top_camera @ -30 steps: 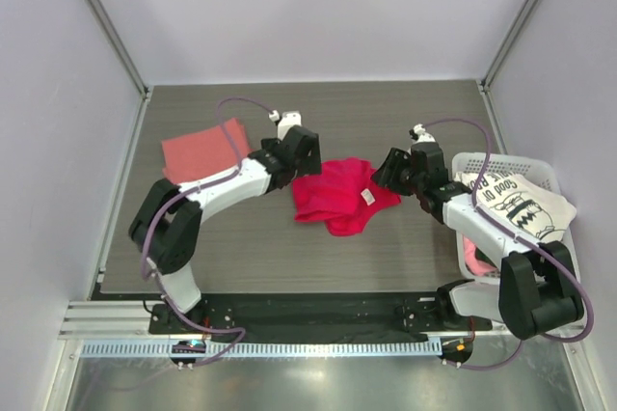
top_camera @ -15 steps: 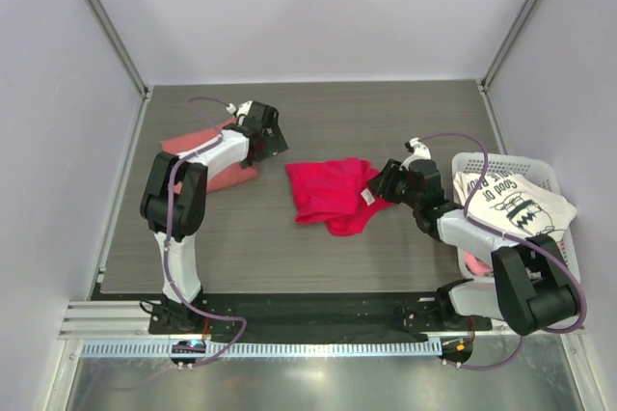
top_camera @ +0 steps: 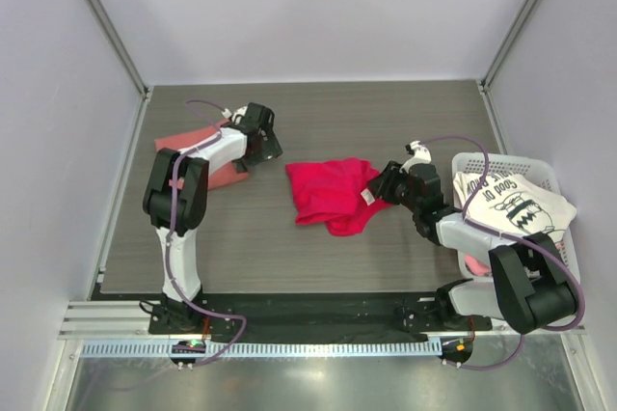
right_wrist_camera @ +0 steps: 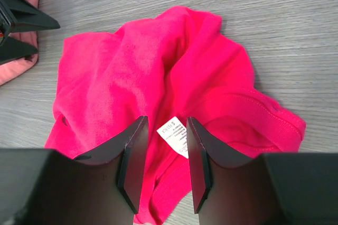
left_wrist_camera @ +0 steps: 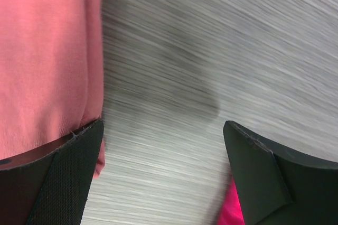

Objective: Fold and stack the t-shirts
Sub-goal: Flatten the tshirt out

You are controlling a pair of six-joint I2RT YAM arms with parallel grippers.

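Top external, white t-shirt (top_camera: 516, 204) printed "GOOD", crimson t-shirt (top_camera: 333, 189) tag (top_camera: 367, 197) illegible

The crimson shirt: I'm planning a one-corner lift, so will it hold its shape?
Probably not: the crimson shirt lies crumpled in soft folds, so it would likely hang limp. It looks like thin cloth, so a push would probably bunch it rather than slide it whole.

Bright, even light; the left wrist view is motion-blurred.
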